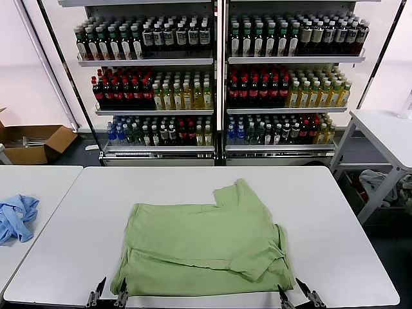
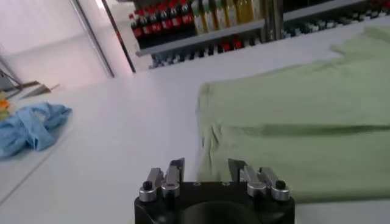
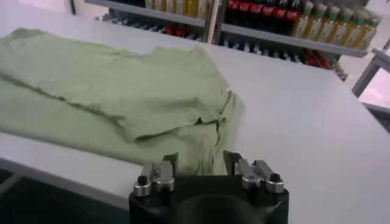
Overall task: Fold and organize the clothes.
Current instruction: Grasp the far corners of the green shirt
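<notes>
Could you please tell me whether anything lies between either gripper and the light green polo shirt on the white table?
Nothing visible does. The left gripper and right gripper sit open at the white table's near edge, right by the light green polo shirt's near corners. The crumpled light blue garment lies apart on the neighbouring table.

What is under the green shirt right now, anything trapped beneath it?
Only the white table shows around the green shirt, which lies partly folded on it. Its lower layers and whatever might sit beneath are covered. Both grippers, left and right, hold nothing.
</notes>
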